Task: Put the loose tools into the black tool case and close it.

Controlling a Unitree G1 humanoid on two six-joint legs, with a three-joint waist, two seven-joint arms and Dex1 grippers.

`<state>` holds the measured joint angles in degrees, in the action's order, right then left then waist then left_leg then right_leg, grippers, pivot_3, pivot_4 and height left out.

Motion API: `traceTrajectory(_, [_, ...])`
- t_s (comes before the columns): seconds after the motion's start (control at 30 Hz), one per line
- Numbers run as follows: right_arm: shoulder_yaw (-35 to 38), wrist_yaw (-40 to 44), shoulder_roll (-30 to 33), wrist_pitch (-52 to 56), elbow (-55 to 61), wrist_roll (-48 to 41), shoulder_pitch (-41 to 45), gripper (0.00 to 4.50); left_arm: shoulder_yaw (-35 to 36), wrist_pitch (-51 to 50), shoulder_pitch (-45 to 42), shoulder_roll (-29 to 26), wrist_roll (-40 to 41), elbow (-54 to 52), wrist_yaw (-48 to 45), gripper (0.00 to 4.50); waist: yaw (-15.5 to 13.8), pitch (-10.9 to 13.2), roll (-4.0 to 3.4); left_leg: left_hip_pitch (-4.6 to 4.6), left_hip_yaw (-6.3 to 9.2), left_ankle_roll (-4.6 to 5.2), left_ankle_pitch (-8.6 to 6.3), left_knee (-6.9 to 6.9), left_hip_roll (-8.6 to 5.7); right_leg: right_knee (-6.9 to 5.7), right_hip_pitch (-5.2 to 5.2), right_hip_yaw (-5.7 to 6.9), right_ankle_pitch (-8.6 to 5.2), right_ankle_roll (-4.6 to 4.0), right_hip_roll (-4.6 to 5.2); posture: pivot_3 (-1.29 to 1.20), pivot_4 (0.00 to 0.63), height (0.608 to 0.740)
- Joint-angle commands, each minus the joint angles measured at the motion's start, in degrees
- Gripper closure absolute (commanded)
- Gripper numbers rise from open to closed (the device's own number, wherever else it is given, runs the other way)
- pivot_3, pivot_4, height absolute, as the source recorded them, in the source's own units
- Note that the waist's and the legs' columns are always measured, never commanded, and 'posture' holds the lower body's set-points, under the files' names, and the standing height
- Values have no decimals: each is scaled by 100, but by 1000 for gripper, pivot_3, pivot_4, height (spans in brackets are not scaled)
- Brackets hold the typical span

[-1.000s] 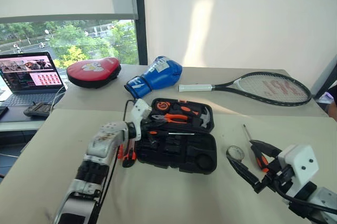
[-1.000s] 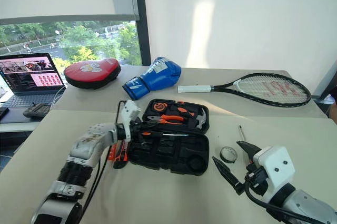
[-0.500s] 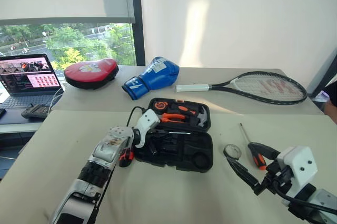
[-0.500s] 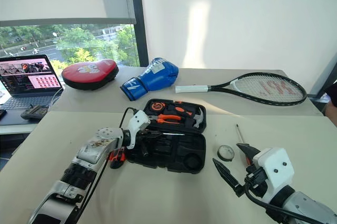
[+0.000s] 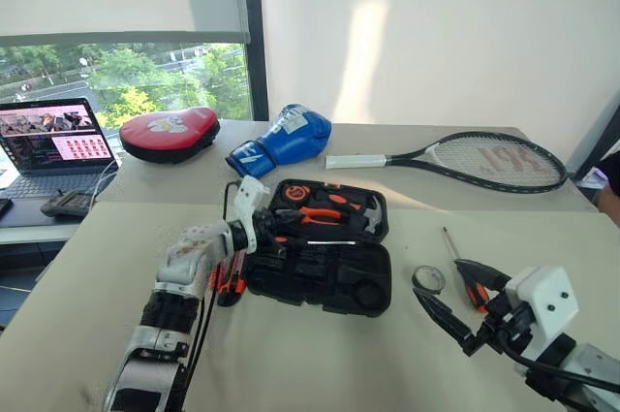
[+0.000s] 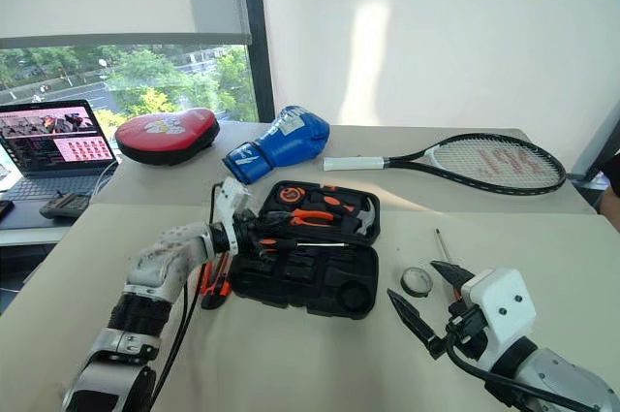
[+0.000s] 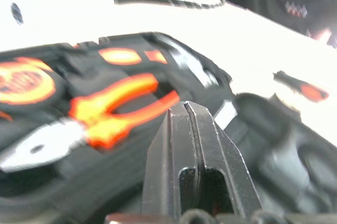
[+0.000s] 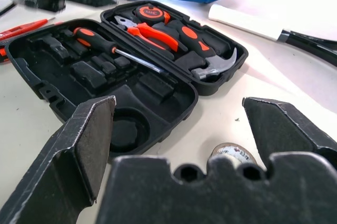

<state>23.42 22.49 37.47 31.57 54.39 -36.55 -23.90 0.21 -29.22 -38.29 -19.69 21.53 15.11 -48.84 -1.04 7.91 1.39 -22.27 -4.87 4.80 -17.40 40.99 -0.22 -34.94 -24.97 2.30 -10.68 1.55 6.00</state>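
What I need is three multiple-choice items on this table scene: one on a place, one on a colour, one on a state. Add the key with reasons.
1. Where does the small round roll lie?
A. On the table, to the right of the case
B. Inside the case
C. On the laptop

2. What colour is the boxing glove?
A. Red
B. Blue
C. Green

3. In what state is the black tool case?
A. Shut and latched
B. Turned upside down
C. Open, both halves lying flat

Key:
1 A, since the roll rests on the bare tabletop beyond the case's right edge.
2 B, since the glove behind the case is plainly blue.
3 C, since the moulded slots of both halves face up.
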Motion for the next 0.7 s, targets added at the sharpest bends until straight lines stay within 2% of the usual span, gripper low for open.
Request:
traceTrajectory(0.03, [60,33,1,-19,35,23,58,0,-219,48,27,8,-238,-24,120,4479,1,0,0,-2,0,-1,0,0,-1,0,-1,1,0,0,-3,0,150,740])
traceTrajectory(0.17, [52,47,-9,-25,28,48,63,0,-633,201,175,-75,-692,21,176,4479,-1,0,1,-2,0,0,0,1,-3,1,0,0,0,0,-7,0,150,740])
traceTrajectory(0.37, [79,68,-29,-31,51,63,8,0,-1247,1027,531,-399,-1684,409,427,4479,-3,-1,0,9,0,-1,0,-1,0,1,8,-2,0,-1,-6,0,150,740])
traceTrajectory(0.7, [56,122,-39,-62,25,107,-43,0,-1302,1715,363,-629,-2095,1221,450,4479,67,-3,-4,93,-1,-6,-1,-17,23,2,70,-6,-11,2,15,0,150,740])
